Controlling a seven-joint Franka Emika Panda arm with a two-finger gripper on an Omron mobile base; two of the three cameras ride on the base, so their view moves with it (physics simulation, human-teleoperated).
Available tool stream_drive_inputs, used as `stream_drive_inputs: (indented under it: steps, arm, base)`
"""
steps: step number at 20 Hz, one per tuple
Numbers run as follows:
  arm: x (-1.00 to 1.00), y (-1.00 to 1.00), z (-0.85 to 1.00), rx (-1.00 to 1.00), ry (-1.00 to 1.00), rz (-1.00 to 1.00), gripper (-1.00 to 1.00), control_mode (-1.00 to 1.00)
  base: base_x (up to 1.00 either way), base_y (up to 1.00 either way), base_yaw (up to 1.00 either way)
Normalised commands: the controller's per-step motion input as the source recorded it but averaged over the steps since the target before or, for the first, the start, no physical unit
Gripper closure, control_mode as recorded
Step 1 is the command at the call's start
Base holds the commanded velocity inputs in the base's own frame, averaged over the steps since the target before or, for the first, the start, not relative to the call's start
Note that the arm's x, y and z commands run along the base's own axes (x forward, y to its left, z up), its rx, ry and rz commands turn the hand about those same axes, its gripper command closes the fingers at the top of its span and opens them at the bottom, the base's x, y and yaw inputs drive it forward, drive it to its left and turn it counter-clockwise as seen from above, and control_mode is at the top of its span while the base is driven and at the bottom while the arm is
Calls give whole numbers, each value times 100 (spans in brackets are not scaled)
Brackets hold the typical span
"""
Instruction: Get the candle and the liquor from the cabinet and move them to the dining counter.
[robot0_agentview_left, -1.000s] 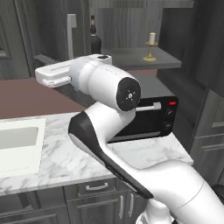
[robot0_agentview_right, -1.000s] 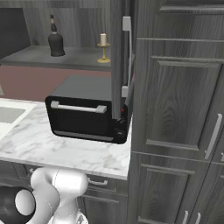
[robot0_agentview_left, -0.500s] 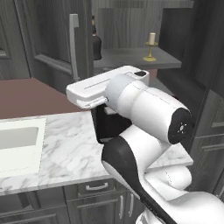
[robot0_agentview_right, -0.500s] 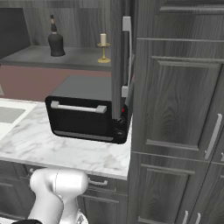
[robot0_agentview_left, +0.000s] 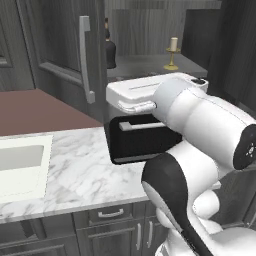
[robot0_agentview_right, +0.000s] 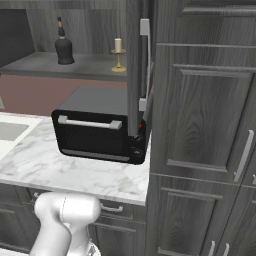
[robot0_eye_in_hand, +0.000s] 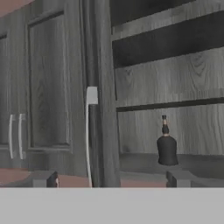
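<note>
The cabinet (robot0_agentview_right: 90, 62) stands open above the worktop. On its shelf the black liquor (robot0_agentview_right: 64, 45) bottle is at the left and the cream candle (robot0_agentview_right: 118, 52) on its gold stick at the right, both upright. In the left base view the liquor (robot0_agentview_left: 109, 47) is half hidden behind the open door (robot0_agentview_left: 60, 45), and the candle (robot0_agentview_left: 173, 52) is in plain sight. My gripper (robot0_eye_in_hand: 111, 179) is open and holds nothing. It faces the shelf from a distance, with the liquor (robot0_eye_in_hand: 166, 146) ahead and to the right. The dining counter is out of view.
A black toaster oven (robot0_agentview_right: 100, 130) sits on the marble worktop (robot0_agentview_left: 75, 170) right under the shelf. A sink (robot0_agentview_left: 20, 162) lies at the left. The open door's silver handle (robot0_eye_in_hand: 89, 135) stands ahead of the hand. Tall dark cabinets (robot0_agentview_right: 205, 125) fill the right.
My arm has swung to the right and the hand now sits in front of the toaster oven, facing the open cabinet. Bottle and candle have not moved.
</note>
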Motion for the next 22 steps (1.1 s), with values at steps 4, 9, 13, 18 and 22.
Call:
stream_drive_inputs:
  steps: [4, 9, 13, 18, 22]
  arm:
    - [32, -76, 6, 15, 0, 39, -100, -100]
    - [29, -60, 0, 7, 0, 38, -100, -100]
    - [28, -2, -1, -8, 0, 19, -100, -100]
    - [1, -2, 0, -14, 0, 16, -100, -100]
    - [0, 0, 0, -13, 0, 13, -100, -100]
  base:
    - [0, 0, 0]
    - [0, 0, 0]
    - [0, 0, 0]
    - [0, 0, 0]
    - [0, 0, 0]
